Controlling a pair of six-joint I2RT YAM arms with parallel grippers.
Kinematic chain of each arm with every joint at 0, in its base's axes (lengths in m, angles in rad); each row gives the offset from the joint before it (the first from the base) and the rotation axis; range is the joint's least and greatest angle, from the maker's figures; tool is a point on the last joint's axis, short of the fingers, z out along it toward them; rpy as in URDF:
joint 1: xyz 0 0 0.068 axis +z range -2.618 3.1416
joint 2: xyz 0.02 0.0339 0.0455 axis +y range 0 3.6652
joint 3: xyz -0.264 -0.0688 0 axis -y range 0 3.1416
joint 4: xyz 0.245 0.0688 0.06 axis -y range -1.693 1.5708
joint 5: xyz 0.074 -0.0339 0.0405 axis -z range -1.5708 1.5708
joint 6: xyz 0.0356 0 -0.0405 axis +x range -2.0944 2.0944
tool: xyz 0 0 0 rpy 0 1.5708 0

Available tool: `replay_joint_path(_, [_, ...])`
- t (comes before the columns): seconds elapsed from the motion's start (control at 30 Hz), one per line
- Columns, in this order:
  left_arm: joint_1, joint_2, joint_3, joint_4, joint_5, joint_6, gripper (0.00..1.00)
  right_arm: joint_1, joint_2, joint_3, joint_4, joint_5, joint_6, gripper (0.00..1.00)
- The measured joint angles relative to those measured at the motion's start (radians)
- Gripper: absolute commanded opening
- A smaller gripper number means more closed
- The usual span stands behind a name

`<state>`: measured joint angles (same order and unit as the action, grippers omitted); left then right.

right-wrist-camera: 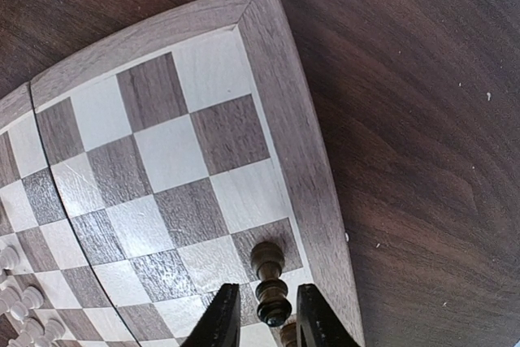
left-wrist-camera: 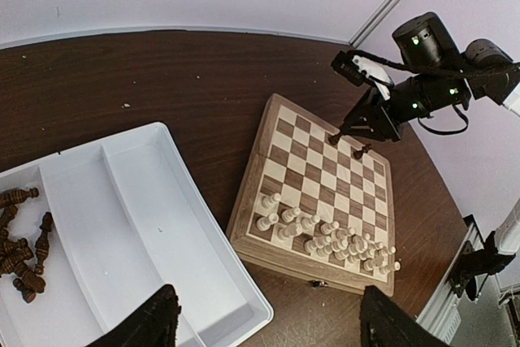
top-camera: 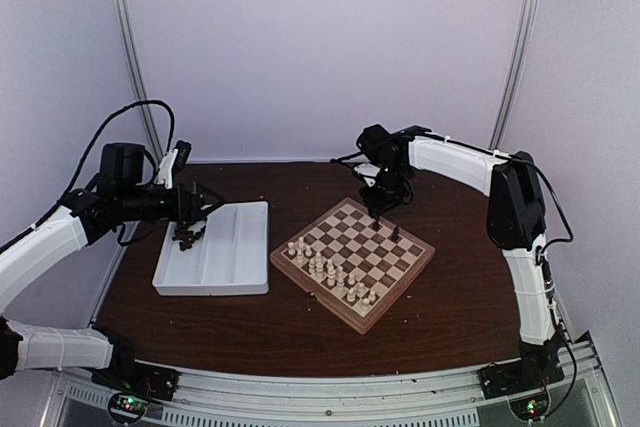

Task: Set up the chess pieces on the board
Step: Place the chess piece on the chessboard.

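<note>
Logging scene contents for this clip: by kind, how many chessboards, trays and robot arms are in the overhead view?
Chessboard: 1
White tray: 1
Robot arms: 2, the left arm and the right arm
Total: 4

Light-and-dark brown checkered board (right-wrist-camera: 203, 136), white tray (left-wrist-camera: 146, 225), chess pieces (left-wrist-camera: 20, 249) cream-white and dark brown.

soft even overhead light, faint glare on the board (right-wrist-camera: 138, 225), wrist views bowed at edges.
</note>
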<state>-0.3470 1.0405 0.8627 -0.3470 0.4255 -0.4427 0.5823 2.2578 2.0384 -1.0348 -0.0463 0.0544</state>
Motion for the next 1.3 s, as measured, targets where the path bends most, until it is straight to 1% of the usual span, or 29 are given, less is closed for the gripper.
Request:
replay_joint_path(0.3, [0.0,0.012,0.013,0.001,0.0,0.001,0.77,0.0,0.0,0.0,0.0,0.003,-0.003,0.27])
replay_joint_path(0.63, [0.0,0.014,0.014,0.0,0.0,0.001,0.77,0.0,0.0,-0.003,0.0,0.003,-0.004,0.21])
replay_joint_path(0.97, [0.0,0.014,0.014,0.0,0.0,0.003,0.77,0.0,0.0,-0.003,0.0,0.003,-0.003,0.2])
replay_joint_path(1.07, [0.0,0.014,0.014,0.0,0.0,0.003,0.77,0.0,0.0,-0.003,0.0,0.004,-0.003,0.13])
replay_joint_path(1.3, [0.0,0.014,0.014,0.0,0.0,0.003,0.76,0.0,0.0,-0.003,0.007,0.006,-0.003,0.13])
